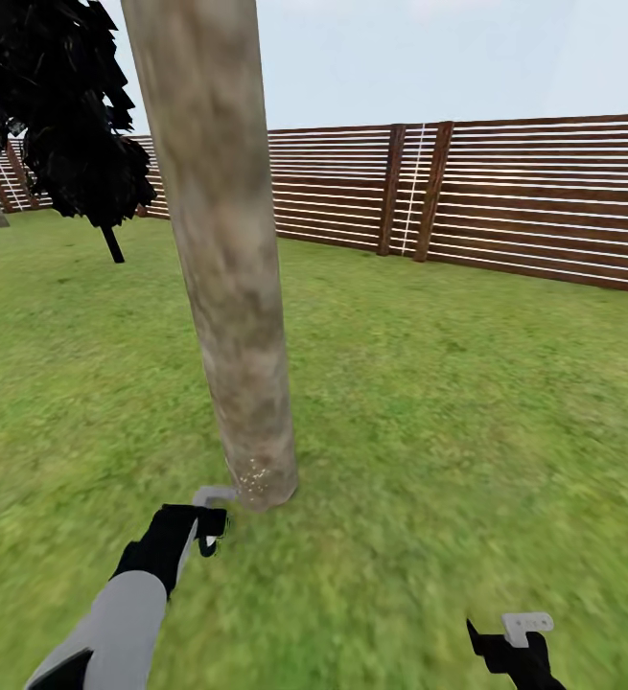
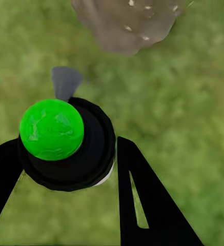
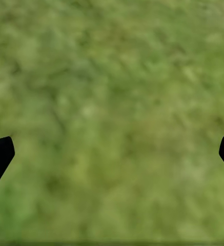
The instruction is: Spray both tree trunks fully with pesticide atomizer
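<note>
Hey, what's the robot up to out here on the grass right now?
It is treating a tree with pesticide. The left hand grips the sprayer, a black bottle with a green cap, its nozzle aimed at the foot of the tree trunk. A patch of white specks already dots the base of the trunk; the bark higher up looks bare. The right hand hangs open over the grass, holding nothing.

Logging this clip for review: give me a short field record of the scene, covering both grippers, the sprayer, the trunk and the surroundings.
left gripper: shut on the atomizer, close to the trunk's base
right gripper: open, over bare grass
atomizer: black body, green cap, grey nozzle toward trunk
tree trunk: pale specks near its base only
surroundings: lawn, slatted wooden fence
</note>
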You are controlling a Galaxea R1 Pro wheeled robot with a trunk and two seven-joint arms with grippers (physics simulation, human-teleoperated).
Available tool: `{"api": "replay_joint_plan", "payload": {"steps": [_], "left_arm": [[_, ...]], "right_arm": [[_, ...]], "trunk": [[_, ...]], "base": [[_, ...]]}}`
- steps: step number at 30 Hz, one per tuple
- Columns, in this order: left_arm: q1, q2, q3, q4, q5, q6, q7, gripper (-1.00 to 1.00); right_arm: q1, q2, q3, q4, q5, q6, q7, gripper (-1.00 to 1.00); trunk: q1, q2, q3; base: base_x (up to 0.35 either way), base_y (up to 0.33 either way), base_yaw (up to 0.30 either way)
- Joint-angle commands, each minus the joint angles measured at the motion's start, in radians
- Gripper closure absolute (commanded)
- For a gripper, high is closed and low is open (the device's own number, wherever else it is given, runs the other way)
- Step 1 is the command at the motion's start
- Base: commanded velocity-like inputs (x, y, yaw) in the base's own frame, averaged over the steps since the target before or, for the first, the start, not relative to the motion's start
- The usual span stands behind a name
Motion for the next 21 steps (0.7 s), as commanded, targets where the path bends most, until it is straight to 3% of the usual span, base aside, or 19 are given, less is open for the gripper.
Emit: {"api": "replay_joint_plan", "payload": {"steps": [1,4,6,7,10,18,21], "left_arm": [[0.0,0.0,-0.001,-0.007,0.002,0.003,0.0,1.0],[0.007,-0.015,-0.065,-0.007,0.002,0.009,-0.005,1.0],[0.008,-0.024,-0.079,-0.006,0.003,0.009,-0.024,1.0],[0.009,-0.026,-0.083,-0.007,0.002,0.008,-0.066,1.0],[0.01,-0.016,-0.085,-0.018,0.001,0.009,-0.099,1.0],[0.01,0.026,-0.077,-0.093,-0.001,0.07,-0.105,1.0],[0.014,0.043,-0.079,-0.096,-0.002,0.071,-0.107,1.0]], "right_arm": [[0.0,0.0,0.0,0.0,0.0,0.0,0.0,-1.0],[0.0,0.0,0.0,0.0,0.001,0.0,0.0,-1.0],[0.0,0.0,0.0,0.0,0.002,0.0,0.0,-1.0],[0.0,0.0,0.0,0.0,0.002,0.0,0.0,-1.0],[0.0,0.0,0.0,0.0,0.002,0.0,0.0,-1.0],[0.0,0.0,0.0,0.0,0.002,0.0,0.0,-1.0],[0.0,0.0,0.001,0.0,0.002,0.0,0.0,-1.0]], "trunk": [[0.0,0.0,0.0],[0.0,0.0,0.0],[0.0,0.0,0.0],[0.0,0.0,0.0],[0.0,0.0,0.0],[0.0,0.0,0.0],[0.0,0.0,0.0]], "base": [[0.0,0.0,0.0],[0.0,0.0,0.0],[0.0,0.0,0.0],[0.0,0.0,0.0],[0.0,0.0,-0.07],[0.0,0.0,-0.286],[0.0,0.0,-0.092]]}}
